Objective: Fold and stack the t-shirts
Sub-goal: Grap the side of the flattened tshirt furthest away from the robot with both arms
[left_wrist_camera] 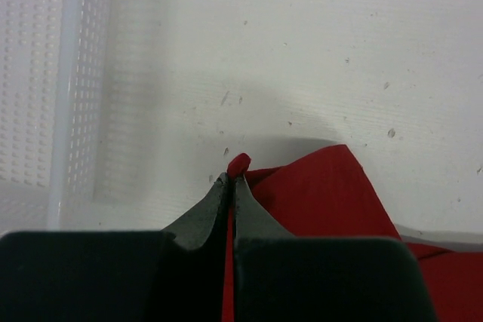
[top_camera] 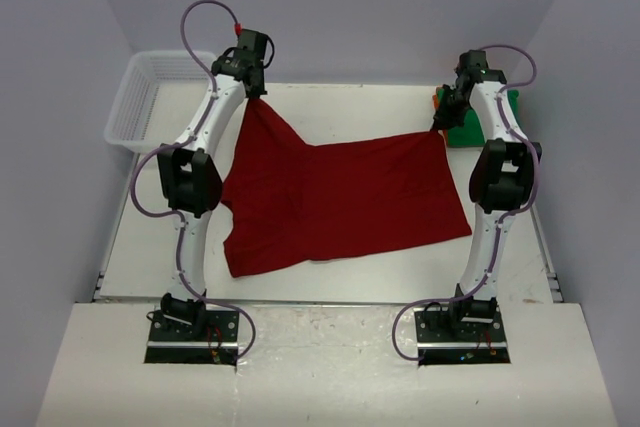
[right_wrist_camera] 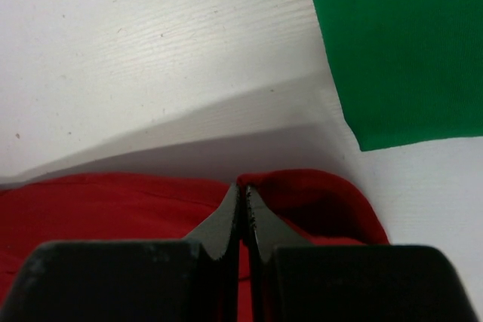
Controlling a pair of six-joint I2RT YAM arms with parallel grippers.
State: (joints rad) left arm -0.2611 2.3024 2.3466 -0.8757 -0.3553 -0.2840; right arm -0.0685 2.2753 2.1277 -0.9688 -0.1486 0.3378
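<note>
Top external view: the dark red t-shirt [top_camera: 340, 197] lies spread on the tabletop [top_camera: 350, 107], long axis nine to three o'clock. The left pincer [top_camera: 256, 95] grips its far-left corner and the right pincer [top_camera: 440, 127] its far-right corner, with the cloth lying toward six o'clock from both.

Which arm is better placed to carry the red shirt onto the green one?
Probably the right arm: its jaws pinch the red shirt corner right beside the green shirt. The left arm holds the corner near the basket.
</note>
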